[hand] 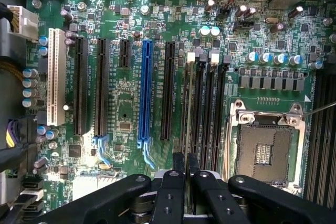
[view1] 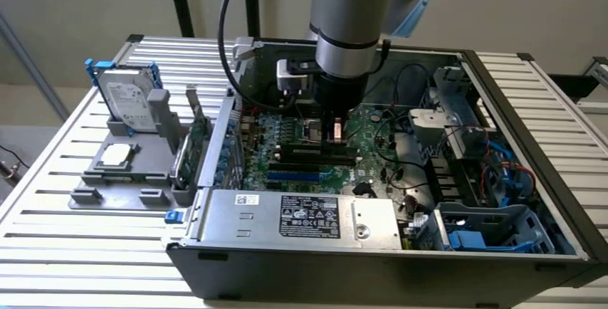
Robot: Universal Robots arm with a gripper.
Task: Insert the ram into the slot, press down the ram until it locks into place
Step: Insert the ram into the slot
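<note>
Writing showed on a white-and-black label [view1: 314,220] on the silver power supply [view1: 238,216], which sat nearer the exterior camera than the hand [view1: 332,134], but none of its print could be read. The same went for the sticker on the hard drive [view1: 128,99], which stood in a grey holder [view1: 114,174] on the table [view1: 57,252], well off to the exterior view's left of the hand. White lettering on the motherboard [hand: 121,114] was likewise illegible.

The hand hung low inside the open computer case [view1: 380,273], its two black fingers [hand: 178,163] pressed almost together with only a sliver between them. The ram [hand: 188,103] stood edge-on in the slot [hand: 184,129], running straight out from the fingertips, with three identical black slots [hand: 210,108] just beside it. The fingertips hid the ram's near end, so whether they touched it could not be told. The blue slot [hand: 145,93] lay to one side of the hand. The square silver processor socket [hand: 262,153] lay to the other, its near edge covered by the hand's black linkage [hand: 273,198].
</note>
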